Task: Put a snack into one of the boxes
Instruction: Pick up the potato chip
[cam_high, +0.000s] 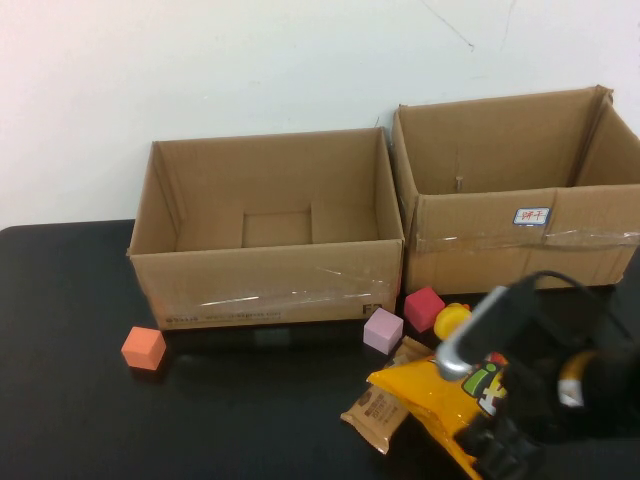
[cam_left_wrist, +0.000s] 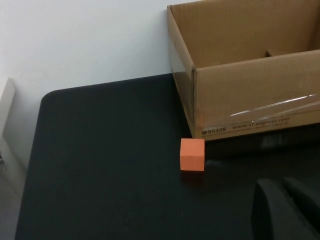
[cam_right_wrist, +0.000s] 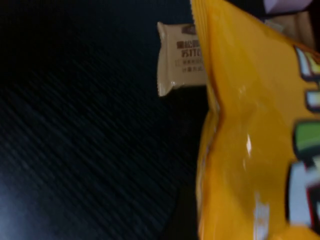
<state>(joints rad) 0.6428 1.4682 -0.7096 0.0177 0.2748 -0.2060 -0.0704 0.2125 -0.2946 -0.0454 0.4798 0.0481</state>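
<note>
Snack bag under open right jaws; left jaws well away from orange cube.

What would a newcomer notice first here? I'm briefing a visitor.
Two open cardboard boxes stand side by side at the table's back. In front of the right-hand box, the right gripper is at a yellow snack bag. The left gripper is held high, well away from an orange cube.

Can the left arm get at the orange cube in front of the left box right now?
Probably yes: the orange cube sits alone on open black table, well below and away from the left gripper. The right gripper is busy at the yellow snack bag.
</note>
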